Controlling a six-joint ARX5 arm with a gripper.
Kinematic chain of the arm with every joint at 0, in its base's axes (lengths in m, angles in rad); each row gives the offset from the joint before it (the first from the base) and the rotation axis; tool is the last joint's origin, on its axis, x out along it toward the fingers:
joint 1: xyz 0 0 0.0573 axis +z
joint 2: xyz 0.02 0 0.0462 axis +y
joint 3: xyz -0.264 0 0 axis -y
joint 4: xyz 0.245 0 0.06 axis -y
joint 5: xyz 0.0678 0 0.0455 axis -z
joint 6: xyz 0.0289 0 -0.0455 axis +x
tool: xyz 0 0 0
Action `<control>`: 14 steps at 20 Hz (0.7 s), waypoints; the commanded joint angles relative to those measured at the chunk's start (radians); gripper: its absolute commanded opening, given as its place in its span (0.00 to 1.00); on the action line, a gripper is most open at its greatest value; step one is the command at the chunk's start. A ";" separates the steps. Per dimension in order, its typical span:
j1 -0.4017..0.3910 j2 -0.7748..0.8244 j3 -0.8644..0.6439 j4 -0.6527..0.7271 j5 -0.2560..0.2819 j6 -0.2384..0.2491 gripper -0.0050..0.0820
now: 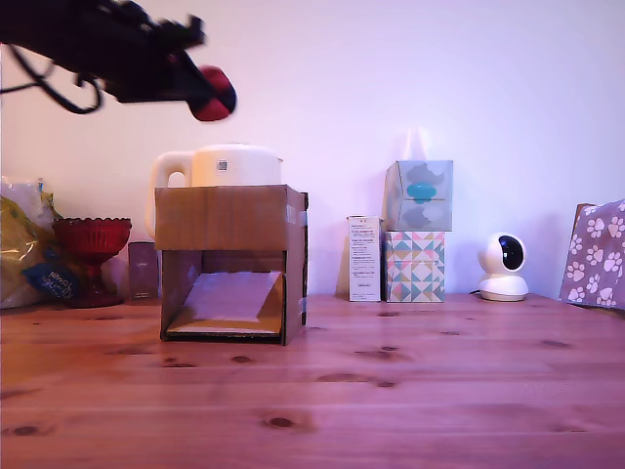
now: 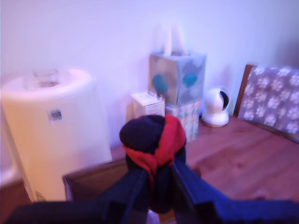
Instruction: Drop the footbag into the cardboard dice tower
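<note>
Your gripper (image 1: 200,93) is closed on the footbag (image 1: 214,93), which hangs in the upper left of the exterior view, high above the cardboard dice tower (image 1: 231,262) and roughly over its top. In the wrist view the footbag (image 2: 154,140) sits at frame centre, pinched between the two dark fingers (image 2: 133,186), and its red and dark panels bunch and crease where the pads press. From that I judge it soft, light and loosely filled, so it will likely slump and deform rather than roll or bounce, and a squeeze across its middle, as you have now, looks like the safest hold. The dice tower stands on the wooden table (image 1: 410,391) at left of centre in the exterior view. Through its front cut-out you can see a pale slanted ramp (image 1: 232,295) with nothing lying on it. Its open top edge (image 2: 93,175) shows dimly just below the ball in the wrist view. Behind it stands a white kettle (image 1: 220,168), and further left a red goblet (image 1: 92,256); whether either holds anything, you cannot tell.
</note>
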 commanded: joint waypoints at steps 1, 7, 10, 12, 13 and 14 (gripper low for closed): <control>-0.002 0.069 0.086 -0.090 0.000 -0.001 0.14; 0.000 0.263 0.368 -0.386 0.001 0.007 0.15; 0.000 0.301 0.426 -0.471 0.001 0.010 0.16; 0.003 0.300 0.429 -0.476 0.001 0.010 0.23; 0.003 0.300 0.433 -0.479 0.001 0.010 0.34; 0.003 0.300 0.440 -0.489 0.003 0.013 0.56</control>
